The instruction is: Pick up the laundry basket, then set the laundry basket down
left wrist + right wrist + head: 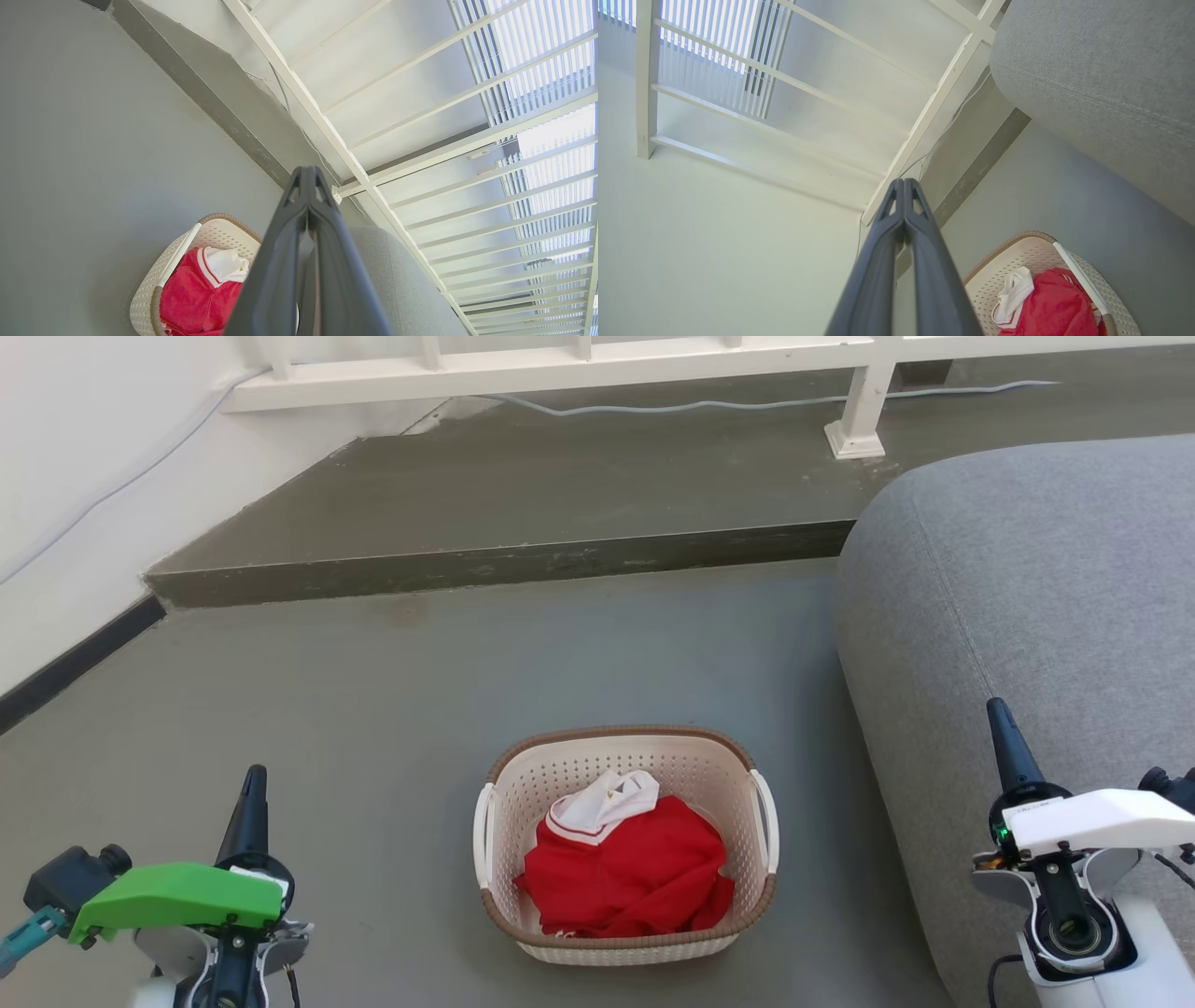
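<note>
**Trainee:** Begin at the tips. What do they show?

**Operator:** (a) The left end effector [255, 777], lower left in my head view. Its two dark fingers are pressed together tip to tip with nothing between them, and a green cover [177, 894] sits over its base. (b) The right end effector [998, 711], lower right. It is likewise closed on nothing (my right wrist view shows the fingers meeting along one seam), under a white cover [1102, 821]. Both point up that view, and neither touches the laundry basket [621, 732].

**Trainee:** And where is the laundry basket?

**Operator:** (c) It stands upright on the grey floor [373, 709], between my two end effectors and well apart from each. It has cream perforated walls and a brown woven-look rim, with a white handle [483, 835] on its left side and another on its right. Inside lies a crumpled red garment [635, 873], its white collar [607, 803] uppermost.

**Trainee:** What is around it?

**Operator:** (d) To the basket's right, near but not touching, is the rounded end of a grey sofa [1027, 579]. My right end effector shows against it. (e) Beyond the basket a darker raised step [523, 485] crosses the floor, carrying a white railing [560, 369] and a pale cable [700, 403]. (f) A white wall [65, 457] closes the left side.
</note>
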